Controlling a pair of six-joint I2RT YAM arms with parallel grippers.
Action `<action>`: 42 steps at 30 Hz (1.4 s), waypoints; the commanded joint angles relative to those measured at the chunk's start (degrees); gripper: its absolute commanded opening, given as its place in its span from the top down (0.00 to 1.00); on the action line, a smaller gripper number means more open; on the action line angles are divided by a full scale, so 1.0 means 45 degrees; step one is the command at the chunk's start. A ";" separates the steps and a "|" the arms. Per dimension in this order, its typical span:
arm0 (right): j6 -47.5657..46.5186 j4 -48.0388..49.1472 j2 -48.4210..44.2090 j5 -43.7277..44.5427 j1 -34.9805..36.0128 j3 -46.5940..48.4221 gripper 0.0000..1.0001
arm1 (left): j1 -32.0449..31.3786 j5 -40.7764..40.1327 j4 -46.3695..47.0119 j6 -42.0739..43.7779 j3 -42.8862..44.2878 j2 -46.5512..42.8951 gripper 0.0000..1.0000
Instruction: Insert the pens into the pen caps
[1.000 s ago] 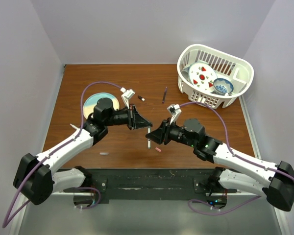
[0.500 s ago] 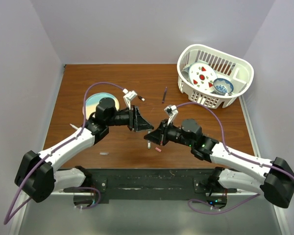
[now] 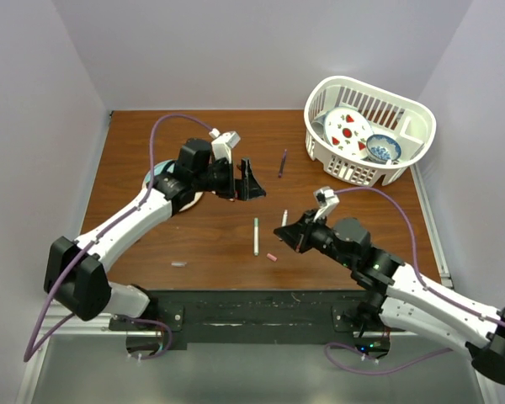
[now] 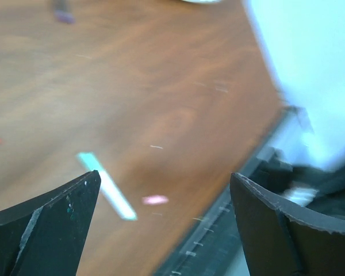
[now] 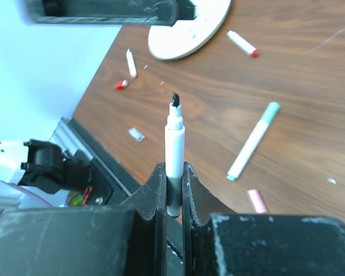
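Note:
My right gripper [image 5: 173,170] is shut on a white pen [image 5: 174,144] that stands up between the fingers, its bare black tip pointing away. From above, this pen [image 3: 284,217] juts out of the right gripper [image 3: 296,232]. A white pen with a teal-green cap [image 3: 256,236] lies on the table, also in both wrist views as the teal-capped pen [image 5: 253,141] [image 4: 106,185]. A pink cap [image 3: 272,257] [image 5: 256,200] lies near it. My left gripper [image 3: 246,180] [image 4: 164,178] hovers open and holds nothing. A dark purple pen [image 3: 282,162] lies farther back.
A round plate [image 3: 162,173] sits under the left arm. Beside the plate [image 5: 190,26] lie two red-tipped pens [image 5: 242,43] [image 5: 130,62] and a red cap [image 5: 121,84]. A clear cap [image 3: 178,264] lies near the front edge. A white basket [image 3: 408,151] of dishes stands back right.
The left gripper opened and drew back toward the plate. The teal-capped pen now lies loose on the table. The right gripper closed on the white pen and pulled away to the right.

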 commanded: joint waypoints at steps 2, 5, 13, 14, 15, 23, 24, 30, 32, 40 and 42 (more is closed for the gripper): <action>-0.0835 -0.1617 -0.2030 0.1621 -0.0001 -0.0082 1.00 | 0.0146 -0.3503 -0.2173 0.3694 0.2027 0.0367 0.00; -0.0973 -0.1873 -0.3046 0.1796 0.0018 -0.0179 1.00 | 0.0146 -0.4519 -0.2372 0.5648 0.2614 0.0894 0.02; -0.1520 -0.2889 -0.3750 0.1797 -0.0001 0.0270 1.00 | 0.0322 -0.5813 -0.3075 0.9711 0.6474 0.5223 0.11; -0.1578 -0.2889 -0.3809 0.1816 -0.0001 0.0270 1.00 | 0.0341 -0.5772 -0.3095 0.9928 0.6888 0.5715 0.12; -0.1598 -0.2909 -0.3848 0.1855 -0.0001 0.0289 1.00 | 0.0400 -0.5597 -0.3114 1.0143 0.7260 0.6184 0.15; -0.2203 -0.3144 -0.3908 0.2380 0.0018 0.0486 1.00 | 0.1083 -0.3214 -0.3975 1.0829 1.0388 1.0191 0.20; -0.2262 -0.3047 -0.3869 0.2634 -0.0001 0.0407 1.00 | 0.1103 -0.3155 -0.3935 1.0848 1.0427 1.0386 0.20; -0.2380 -0.3007 -0.3653 0.3046 -0.0001 0.0407 1.00 | 0.1454 -0.2824 -0.3818 1.1200 1.0993 1.1676 0.19; -0.2399 -0.3065 -0.3731 0.3280 -0.0001 0.0329 1.00 | 0.1629 -0.2414 -0.3837 1.1258 1.1053 1.1911 0.19; -0.2379 -0.3124 -0.4123 0.3711 0.0018 0.0191 1.00 | 0.1728 -0.1611 -0.3818 1.1551 1.1072 1.2419 0.18; -0.2438 -0.3279 -0.4025 0.3711 -0.0001 0.0270 1.00 | 0.1728 -0.1533 -0.3914 1.1493 1.1092 1.2594 0.19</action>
